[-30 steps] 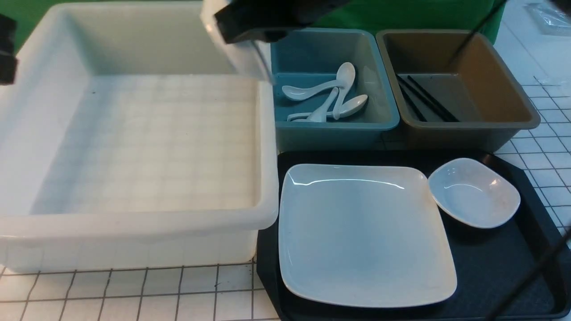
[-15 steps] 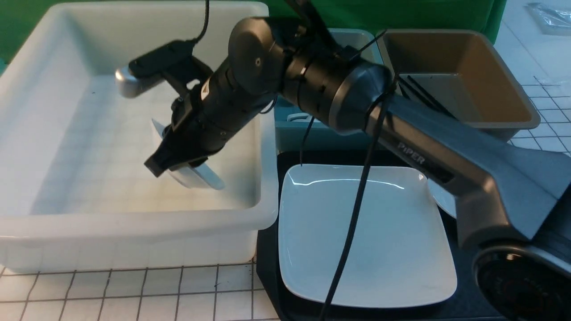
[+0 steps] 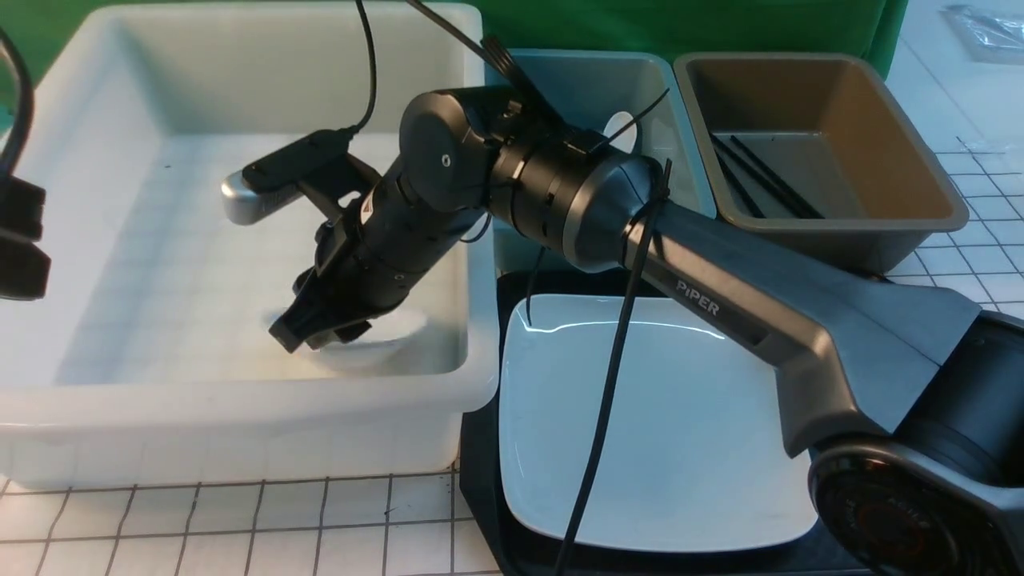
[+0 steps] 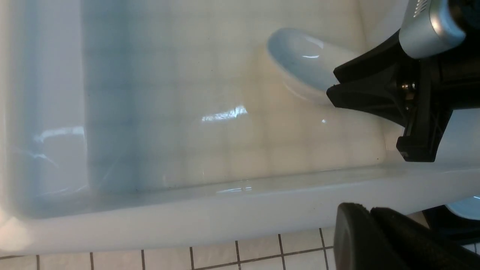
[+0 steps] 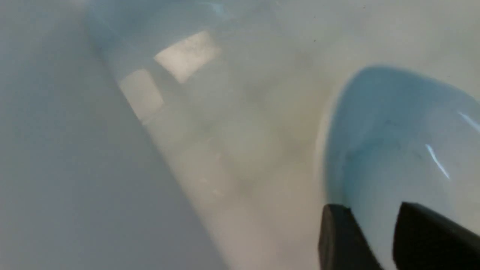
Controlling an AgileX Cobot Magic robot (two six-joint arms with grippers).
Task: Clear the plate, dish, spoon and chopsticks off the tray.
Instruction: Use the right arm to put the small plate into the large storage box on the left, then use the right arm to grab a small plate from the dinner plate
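Observation:
The small white dish (image 3: 392, 340) lies on the floor of the white tub (image 3: 240, 400), near its right wall. My right gripper (image 3: 308, 336) reaches down into the tub beside it. Its fingers stand apart, open, with the dish (image 5: 405, 131) rim showing between them (image 5: 371, 210). The large white plate (image 3: 656, 424) rests on the black tray (image 3: 478, 448). My left gripper (image 4: 369, 212) is shut and empty, hovering high over the tub. Black chopsticks (image 3: 768, 188) lie in the brown bin. A white spoon (image 3: 620, 132) peeks from the blue bin behind the arm.
The right arm (image 3: 720, 304) crosses over the tray's back edge and the blue bin (image 3: 680, 160). The brown bin (image 3: 880, 200) sits at the back right. Part of the left arm (image 3: 20, 240) shows at the far left edge. White gridded tabletop (image 3: 240, 528) runs along the front.
The dish was carried tilted over the tub, and now lies flat on the tub floor. The right gripper dropped lower and its fingers parted.

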